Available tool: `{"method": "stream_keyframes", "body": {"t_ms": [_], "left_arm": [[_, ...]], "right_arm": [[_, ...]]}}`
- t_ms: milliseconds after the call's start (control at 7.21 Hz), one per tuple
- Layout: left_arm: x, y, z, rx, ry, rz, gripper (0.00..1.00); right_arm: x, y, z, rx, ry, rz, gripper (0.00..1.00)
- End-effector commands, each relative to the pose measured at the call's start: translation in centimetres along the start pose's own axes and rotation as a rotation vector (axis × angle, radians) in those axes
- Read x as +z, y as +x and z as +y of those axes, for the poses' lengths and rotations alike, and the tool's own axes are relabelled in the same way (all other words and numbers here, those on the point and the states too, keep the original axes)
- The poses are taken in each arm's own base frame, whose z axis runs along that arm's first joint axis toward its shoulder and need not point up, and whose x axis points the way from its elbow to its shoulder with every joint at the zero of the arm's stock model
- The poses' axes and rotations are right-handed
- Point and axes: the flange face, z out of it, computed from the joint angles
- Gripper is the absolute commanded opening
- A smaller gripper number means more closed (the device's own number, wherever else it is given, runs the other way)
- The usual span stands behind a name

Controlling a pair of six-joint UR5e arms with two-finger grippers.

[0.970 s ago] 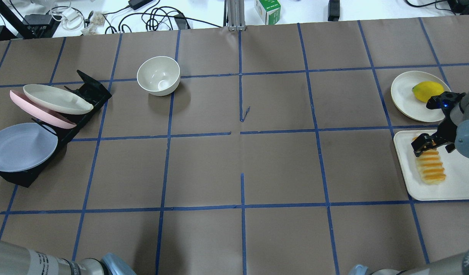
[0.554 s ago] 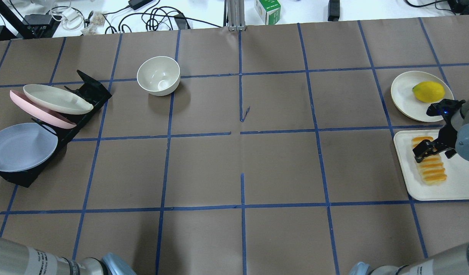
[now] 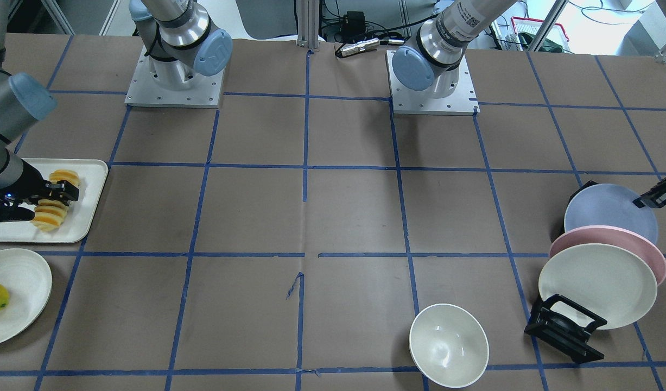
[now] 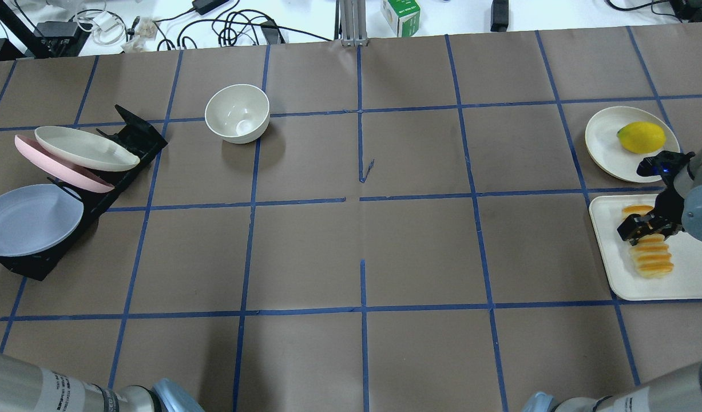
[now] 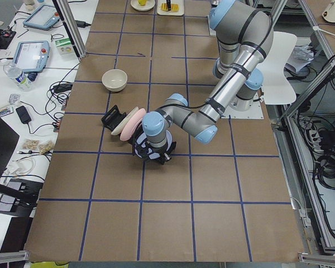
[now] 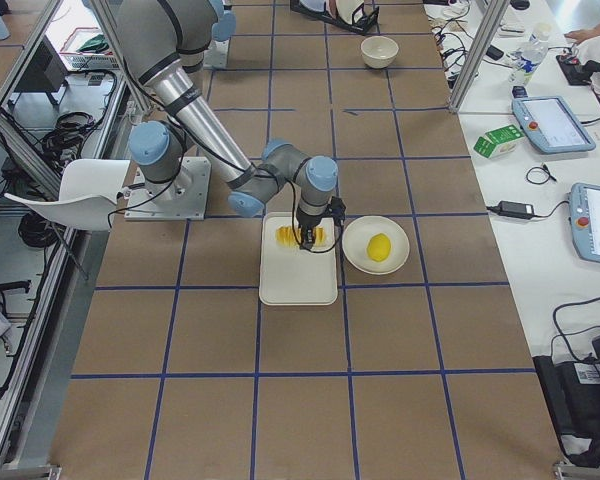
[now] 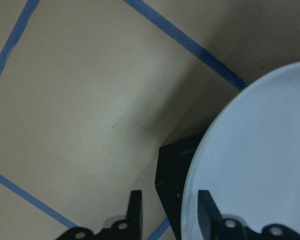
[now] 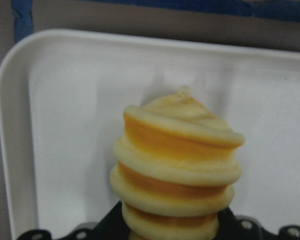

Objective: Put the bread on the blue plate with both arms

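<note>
The bread (image 4: pixel 650 256), a ridged yellow-orange loaf, lies on a white tray (image 4: pixel 688 277) at the right edge. My right gripper (image 4: pixel 642 225) sits across its far half, fingers on either side and closing on it; in the right wrist view the bread (image 8: pixel 177 170) fills the space between the fingers. The blue plate (image 4: pixel 30 220) leans in the front slot of a black rack (image 4: pixel 130 137) at the left. My left gripper (image 3: pixel 652 198) is nearly shut, with the rim of the blue plate (image 7: pixel 260 150) between its fingers (image 7: pixel 135 212).
A pink plate (image 4: pixel 59 167) and a cream plate (image 4: pixel 84 149) stand in the same rack behind the blue one. A cream bowl (image 4: pixel 237 113) stands far left of centre. A yellow fruit (image 4: pixel 641 137) lies on a cream plate (image 4: pixel 602 137) beyond the tray.
My right gripper has come down a little over the bread and narrowed onto it; the bread has shifted slightly on the tray. The blue plate has barely moved.
</note>
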Motion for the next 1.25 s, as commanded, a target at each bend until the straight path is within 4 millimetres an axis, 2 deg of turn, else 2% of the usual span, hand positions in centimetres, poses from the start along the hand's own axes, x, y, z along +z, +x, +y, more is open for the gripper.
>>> {"method": "stream_keyframes", "body": {"t_ms": [0, 277, 416, 693, 832, 970, 1109], "left_arm": [[-1.3, 0.2, 0.4, 0.015, 0.013, -0.007, 0.00], [-3.6, -0.1, 0.6, 0.024, 0.046, -0.019, 0.00], [-6.0, -0.2, 1.4, 0.026, 0.060, -0.026, 0.00], [-13.4, -0.4, 4.4, 0.024, 0.051, -0.034, 0.00], [-17.5, -0.8, 6.7, 0.024, 0.009, -0.080, 0.00], [-22.2, -0.7, 9.1, 0.024, 0.009, -0.093, 0.00], [-25.7, 0.3, 11.7, 0.026, -0.006, -0.080, 0.00]], "right_arm": [[-1.2, 0.6, 0.3, 0.008, -0.015, 0.002, 0.00], [-6.9, 1.1, 0.7, 0.015, -0.010, 0.003, 0.00], [-9.1, 1.3, 0.0, 0.006, -0.007, -0.001, 0.00], [-12.3, 1.5, -1.1, -0.015, -0.022, -0.016, 0.00], [-15.1, 1.5, -2.1, -0.033, -0.022, -0.014, 0.00], [-18.6, 1.2, -3.2, -0.042, -0.034, -0.019, 0.00], [-22.3, 0.0, -4.1, -0.045, -0.034, -0.015, 0.00]]}}
